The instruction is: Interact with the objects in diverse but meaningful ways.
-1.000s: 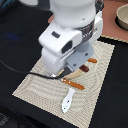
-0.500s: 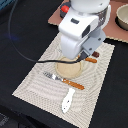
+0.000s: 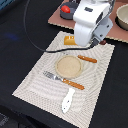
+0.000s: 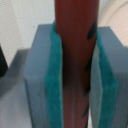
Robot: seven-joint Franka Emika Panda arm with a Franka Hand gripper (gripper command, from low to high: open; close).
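In the wrist view my gripper (image 4: 77, 87) is shut on the brown sausage (image 4: 75, 45), which stands upright between the teal pads (image 4: 54, 95). In the exterior view the white arm (image 3: 90, 22) hangs over the far edge of the striped placemat (image 3: 35, 75), and the gripper tips and sausage are mostly hidden behind it. The tan round plate (image 3: 68, 66) lies bare in the middle of the mat. An orange-handled knife (image 3: 87, 59) lies on the plate's right, an orange-handled fork (image 3: 62, 80) in front of it. The yellow-orange bread loaf (image 3: 70, 41) shows beside the arm.
A white utensil (image 3: 67, 100) lies at the mat's near edge. A brown board (image 3: 117, 31) at the back holds the small red tomato (image 3: 65, 9) and a grey-blue pot (image 3: 123, 16). A black cable (image 3: 30, 30) loops over the dark table.
The arm has moved toward the back of the mat, uncovering the tan plate it was over before.
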